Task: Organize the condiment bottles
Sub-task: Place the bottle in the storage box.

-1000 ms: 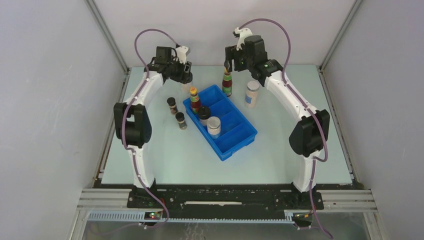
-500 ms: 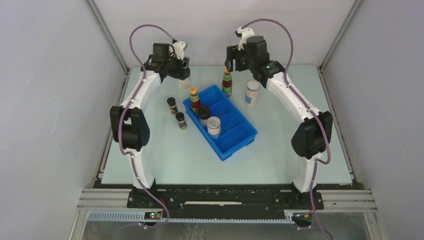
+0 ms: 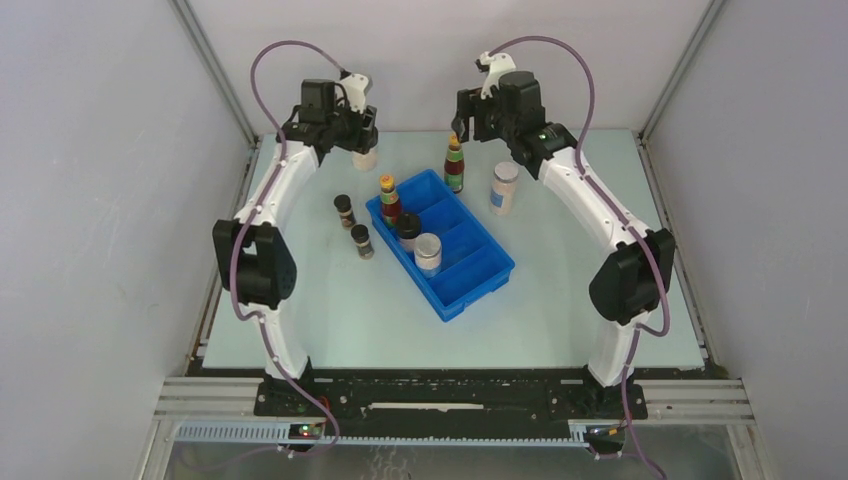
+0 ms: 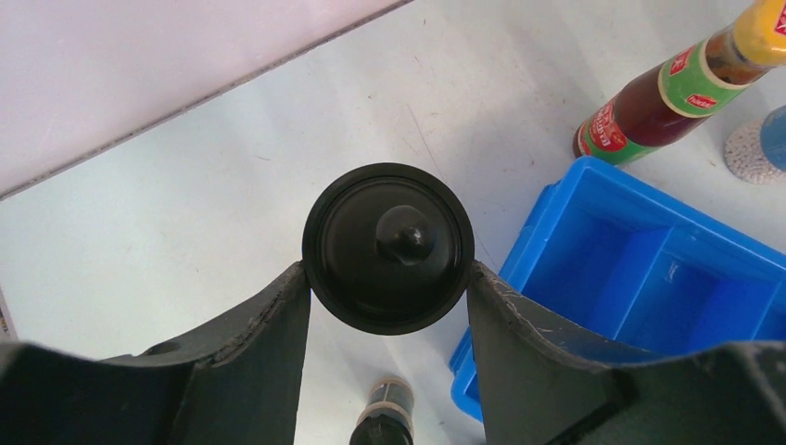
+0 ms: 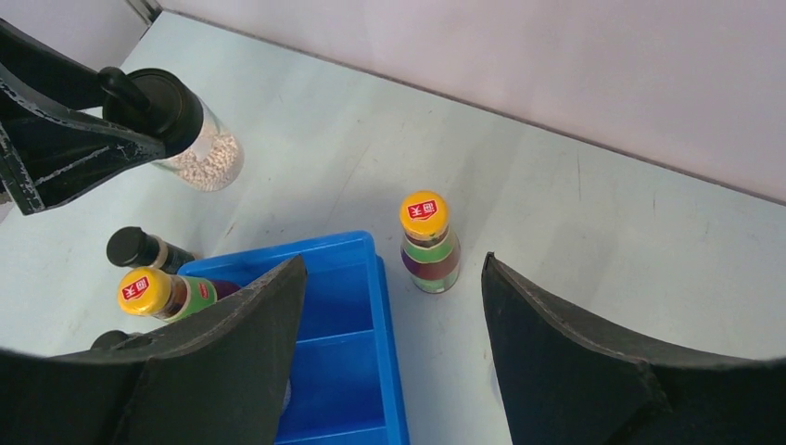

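Blue tray [image 3: 481, 266], yellow-capped dark-red bottle [image 5: 429, 245], black lid [image 4: 388, 247]

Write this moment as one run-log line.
left gripper: jaws shut on black-lidded jar | right gripper: jaws open over red bottle beside tray

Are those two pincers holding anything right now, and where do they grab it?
The left pincer grips a jar by its black lid; the right pincer holds nothing.

You are in a robot test lab, not a home or a kitchen. Plain grey walls [image 3: 90, 200] close in a pale counter [image 3: 400, 320]. Silver metal rails [image 3: 200, 395] run along its near edge. Two white and black robot arms, the left arm [image 3: 280, 200] and the right arm [image 3: 590, 210], are bolted there, with purple cables [image 3: 270, 55] looping over them.
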Action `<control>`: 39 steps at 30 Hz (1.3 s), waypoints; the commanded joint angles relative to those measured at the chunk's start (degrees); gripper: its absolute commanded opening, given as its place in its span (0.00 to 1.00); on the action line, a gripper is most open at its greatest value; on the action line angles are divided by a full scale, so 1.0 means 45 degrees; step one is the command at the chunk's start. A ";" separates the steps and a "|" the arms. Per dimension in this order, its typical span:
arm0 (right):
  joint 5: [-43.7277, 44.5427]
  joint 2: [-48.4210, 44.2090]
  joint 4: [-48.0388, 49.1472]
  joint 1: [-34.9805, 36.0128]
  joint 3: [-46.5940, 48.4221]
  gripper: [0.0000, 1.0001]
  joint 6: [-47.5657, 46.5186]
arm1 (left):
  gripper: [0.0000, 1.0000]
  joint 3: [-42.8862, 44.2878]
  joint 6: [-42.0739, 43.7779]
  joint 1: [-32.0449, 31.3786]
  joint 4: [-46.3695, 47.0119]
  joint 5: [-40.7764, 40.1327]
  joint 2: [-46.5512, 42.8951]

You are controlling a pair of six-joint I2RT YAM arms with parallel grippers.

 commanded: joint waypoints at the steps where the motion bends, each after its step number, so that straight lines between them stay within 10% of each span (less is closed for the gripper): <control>1: 0.0007 -0.0862 0.0587 -0.0089 -0.0281 0.78 0.0353 | 0.00 -0.0073 -0.0184 -0.0150 0.0817 -0.0157 -0.1507; 39: 0.0240 -0.3685 0.1821 -0.0779 -0.4106 0.78 0.0974 | 0.00 0.0676 -0.0634 -0.2333 0.0334 0.0440 -0.1760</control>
